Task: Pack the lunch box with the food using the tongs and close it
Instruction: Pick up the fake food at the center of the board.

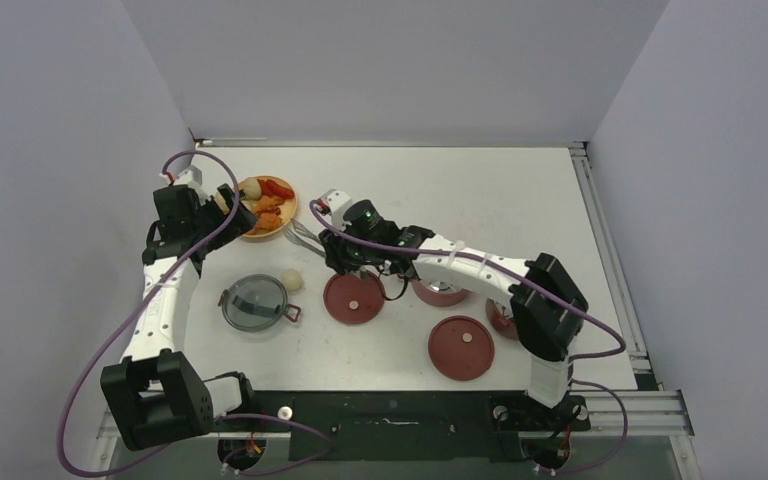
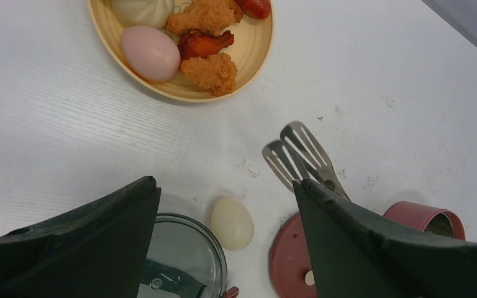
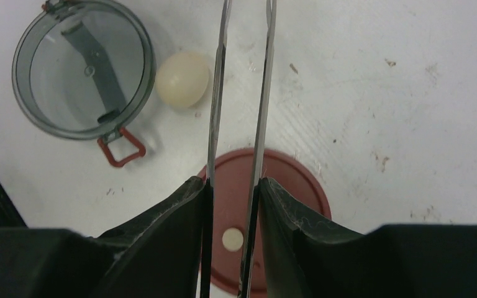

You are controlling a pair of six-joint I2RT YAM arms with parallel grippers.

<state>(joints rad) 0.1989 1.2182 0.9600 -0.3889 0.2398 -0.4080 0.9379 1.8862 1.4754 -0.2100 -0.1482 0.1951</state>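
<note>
The left pincer (image 2: 223, 183) fills the bottom of its own view, its jaws wide apart and nothing between them. Ahead of it, a little to the left, sits the yellow plate (image 2: 189, 96) with the food (image 2: 208, 69). One whitish egg (image 2: 231, 222) lies loose on the counter (image 2: 56, 143), below the gap of the jaws.

Further right, the right pincer (image 3: 233, 183) is closed on the two arms of the tongs (image 3: 216, 93), and a narrow gap stays open between the arms. Left of its fingers are the grey top lid (image 3: 81, 68) and the egg. Directly under it lies a maroon disc lid (image 3: 292, 186).

I judge the step in hand is fetching food with the tongs. The next move calls for bringing the tips around one piece, perhaps the loose egg, and then squeezing more firmly. A smooth round egg may slip out.

The left wrist view shows the slotted tips of the tongs, which the right wrist view cuts off. The top view shows a second disc lid (image 1: 461, 347) and a maroon container (image 1: 440, 292) behind the right pincer, beside its forearm. I cannot see inside the container.
</note>
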